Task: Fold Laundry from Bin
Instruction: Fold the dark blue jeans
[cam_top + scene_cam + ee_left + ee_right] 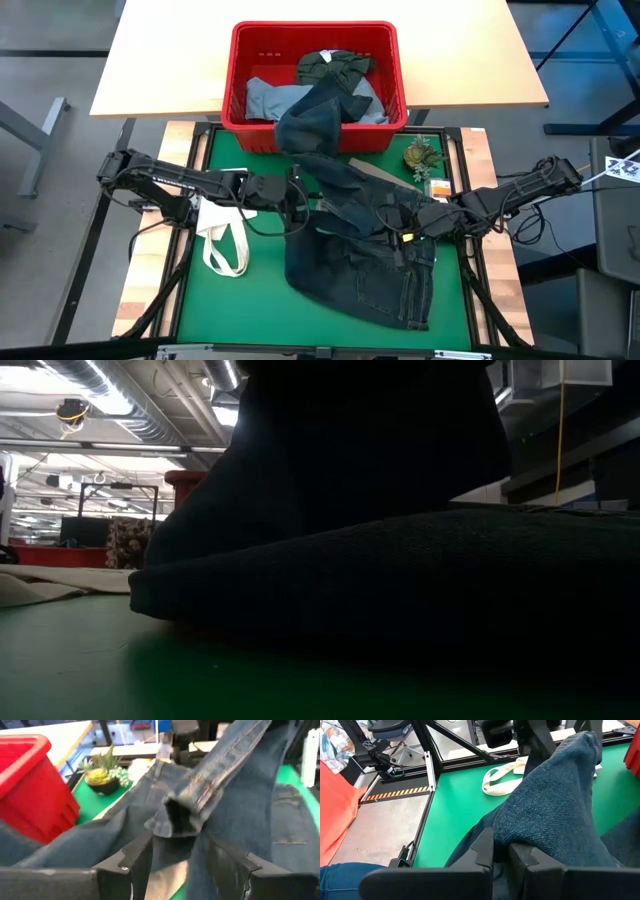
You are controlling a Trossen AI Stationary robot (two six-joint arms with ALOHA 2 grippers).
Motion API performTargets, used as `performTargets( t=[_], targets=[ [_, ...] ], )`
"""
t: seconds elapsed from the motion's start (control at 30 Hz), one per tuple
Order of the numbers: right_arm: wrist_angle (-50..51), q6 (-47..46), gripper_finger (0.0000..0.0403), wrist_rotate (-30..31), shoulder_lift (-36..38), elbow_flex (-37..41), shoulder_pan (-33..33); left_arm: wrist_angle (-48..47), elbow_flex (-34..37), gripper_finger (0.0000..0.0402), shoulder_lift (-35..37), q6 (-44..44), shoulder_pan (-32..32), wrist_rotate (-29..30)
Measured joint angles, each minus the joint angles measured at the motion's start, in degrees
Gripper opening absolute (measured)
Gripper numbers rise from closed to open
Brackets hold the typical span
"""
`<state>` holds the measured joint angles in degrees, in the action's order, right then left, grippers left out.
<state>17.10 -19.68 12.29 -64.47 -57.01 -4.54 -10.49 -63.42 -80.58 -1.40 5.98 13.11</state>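
- The dark jeans [360, 270] lie spread over the middle and near part of the green worktop [250, 300]; one leg runs up and far over the bin's near rim, where it hangs into the bin [385, 60].
- The bin stands at the far edge, on a pale table beyond the green surface. Inside it lie a light blue piece [265, 98], a dark olive piece [333, 66] and the end of the jeans leg.
- The left gripper [298, 197] is at the left edge of the jeans, mid-worktop. In the left wrist view its fingers [137, 862] stand wide apart, with a fold of denim [200, 795] between and just past them; whether they touch it cannot be told.
- The right gripper [408, 232] sits on the jeans, right of centre. In the right wrist view its fingers [485, 847] are nearly together, pinching a raised fold of dark denim [550, 810].
- A white tote bag [222, 240] lies on the left of the worktop, near the left arm.
- A small potted plant [422, 155] stands far right on the worktop, just near the bin's corner, with a small orange-and-white item [438, 186] beside it.
- The low view is mostly blocked by dark cloth [400, 580] resting on the green surface.
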Motion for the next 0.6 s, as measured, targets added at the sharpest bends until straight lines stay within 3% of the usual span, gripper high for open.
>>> performTargets(
  t=[0.13, 0.3, 0.6],
  targets=[
    [-0.1, 0.0, 0.0017, 0.0, 0.0, 0.0, 0.0, 0.9, 0.0, 0.0170, -0.3, 0.0, -0.5, -3.8],
    [-0.1, 0.4, 0.0021, -0.5, 0.0, 0.0, 0.0, 1.5, 0.0, 0.0171, -1.0, 0.0, -0.6, -3.5],
    [-0.7, 1.1, 0.0021, -2.9, 0.0, 0.0, 0.0, 12.2, 0.0, 0.0171, -5.1, 3.5, -2.0, -5.5]
  ],
)
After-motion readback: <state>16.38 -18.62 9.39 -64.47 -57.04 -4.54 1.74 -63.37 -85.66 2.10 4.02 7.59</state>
